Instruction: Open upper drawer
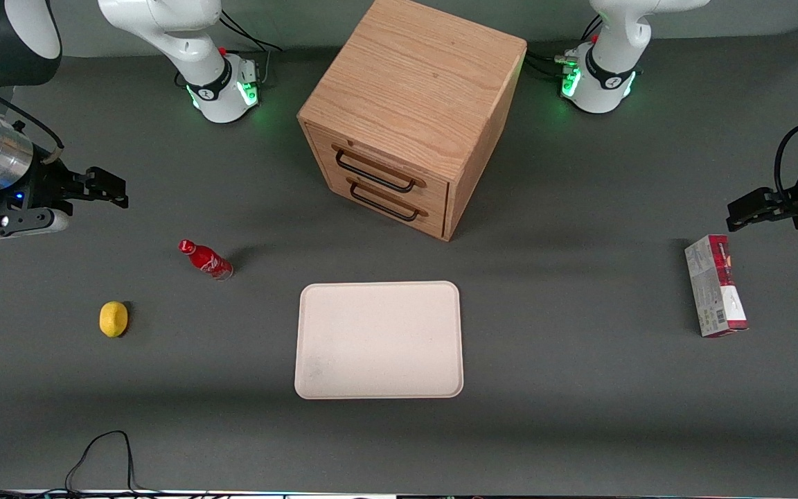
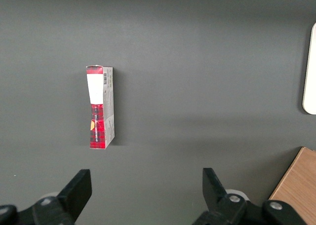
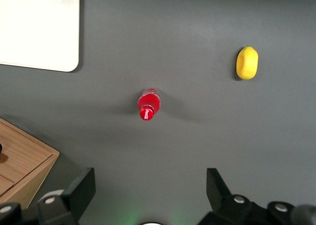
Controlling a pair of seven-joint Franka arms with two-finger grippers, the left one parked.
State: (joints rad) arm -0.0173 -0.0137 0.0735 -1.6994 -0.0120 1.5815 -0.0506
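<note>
The oak cabinet [image 1: 413, 104] stands at the back middle of the table, turned at an angle. Its upper drawer [image 1: 379, 168] is shut, with a thin black wire handle [image 1: 375, 174]. The lower drawer [image 1: 386, 201] under it is shut too. My gripper [image 1: 104, 188] hangs above the table at the working arm's end, well away from the cabinet, open and empty. In the right wrist view its fingers [image 3: 81, 190] stand wide apart over bare table, and a corner of the cabinet [image 3: 22, 166] shows.
A red bottle [image 1: 206, 260] [image 3: 148, 103] stands near my gripper, and a yellow lemon [image 1: 113, 319] [image 3: 247, 63] lies nearer the front camera. A white tray [image 1: 379, 339] lies in front of the cabinet. A red and white box [image 1: 715, 294] lies toward the parked arm's end.
</note>
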